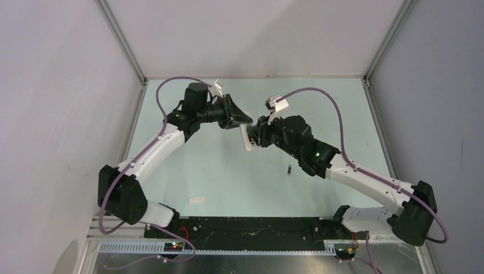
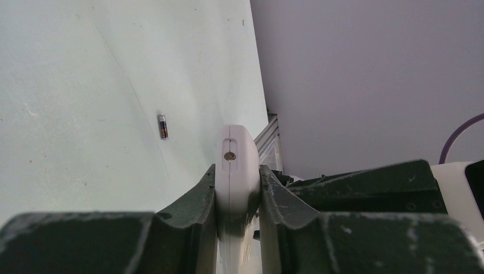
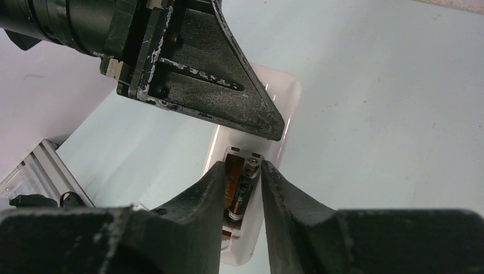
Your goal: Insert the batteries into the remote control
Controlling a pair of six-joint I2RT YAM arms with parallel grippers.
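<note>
Above the table (image 1: 228, 171) mid-way, top view: left gripper (image 1: 245, 121) clamps the remote (image 1: 249, 141) and the right gripper (image 1: 258, 136) noses into it, with the arms blocking the recess; a loose battery (image 1: 289, 169) lies near the right forearm and the cover strip (image 1: 196, 200) well apart by the left base. Left wrist: fingers (image 2: 200, 200) are clenched on the remote's end, its body hidden below them, the loose battery beyond. Right wrist: the jaws are slightly parted astride the seated battery (image 3: 241, 197) in the brown recess, with a gap on one side; the left finger covers the remote's top.
</note>
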